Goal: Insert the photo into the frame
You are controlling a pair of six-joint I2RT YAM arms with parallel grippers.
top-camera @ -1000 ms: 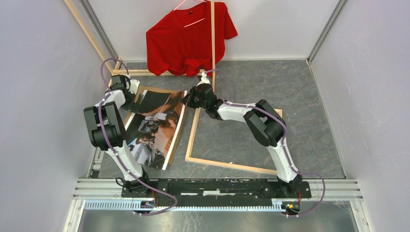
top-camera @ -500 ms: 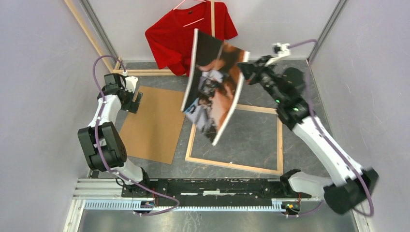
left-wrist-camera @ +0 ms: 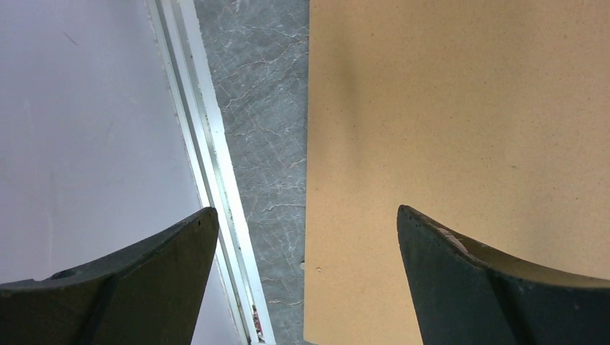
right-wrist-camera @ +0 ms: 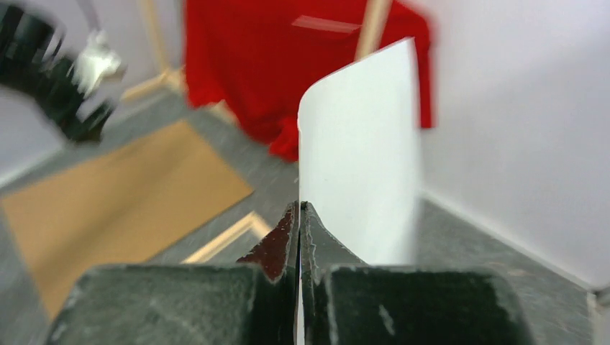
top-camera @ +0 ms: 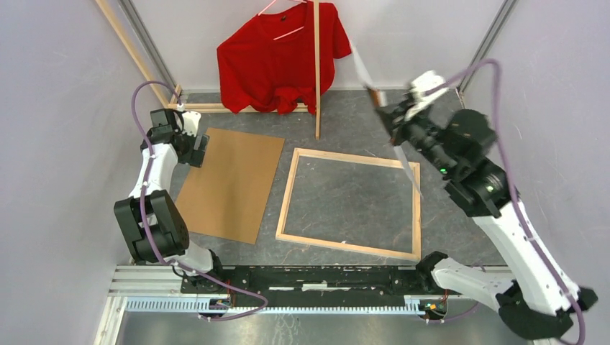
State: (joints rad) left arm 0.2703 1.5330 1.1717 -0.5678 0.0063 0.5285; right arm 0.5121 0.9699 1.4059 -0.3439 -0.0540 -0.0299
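Right now the right fingers are pressing flat together on one edge of the photo, clamping it. In the wrist view I'm seeing only its plain white back, curving slightly as it is rising away from the grip. From the top camera the photo is showing almost edge-on, as a thin sliver. It is hanging in the air over the far right corner of the frame, with the right arm raised high above the bench.

The frame is lying flat on the bench, bare wood up, with grey bench surface showing through its opening. I'm not seeing the photo touching it.

The left fingers are standing wide apart at the far left corner of the cardboard. One finger is sitting over the sheet and the other over the rail at the wall. The cardboard is lying flat just left of the frame, apart from it.

Behind them, a red shirt is hanging on a rack, beside its pale pole.
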